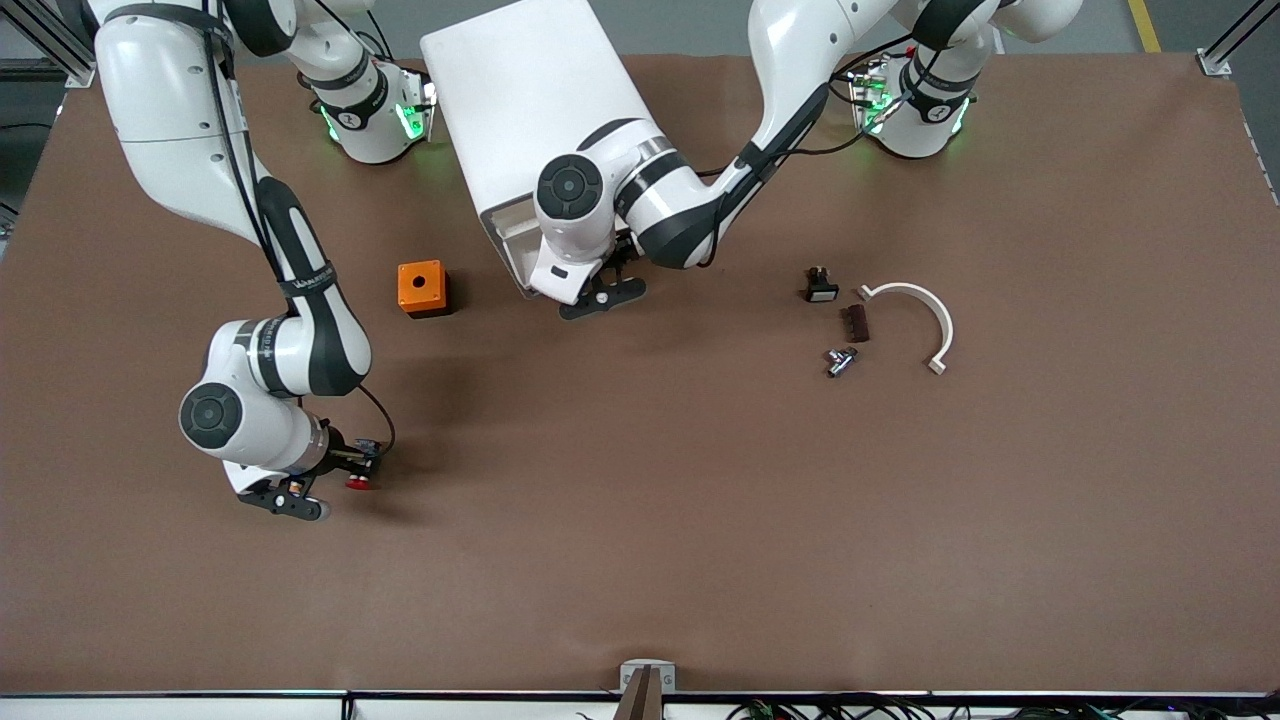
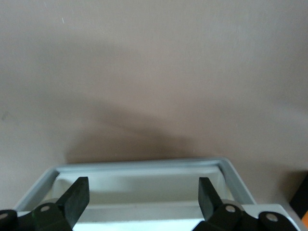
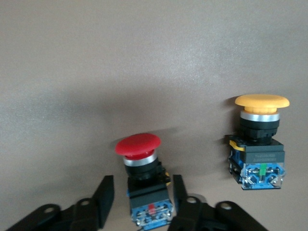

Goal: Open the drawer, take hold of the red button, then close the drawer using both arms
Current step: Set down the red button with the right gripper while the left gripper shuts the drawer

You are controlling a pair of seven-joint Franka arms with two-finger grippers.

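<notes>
Brown counter (image 1: 700, 500) carries a white drawer (image 1: 520, 225) at the far edge between the arms' bases, its front open. Left pincer (image 1: 603, 297) hangs spread at the drawer's open front, holding nothing. Right pincer (image 1: 330, 480), low near the right arm's end of the counter, brackets the button (image 3: 144, 185); whether the fingers (image 3: 103, 199) touch its body, cannot tell. Risks: a grip low on the body could let the button tip or slip on lifting; the orange-capped button (image 3: 260, 144) lies just beside and may get knocked. Button lying on its side, round red cap, silver collar, black-and-blue body.
</notes>
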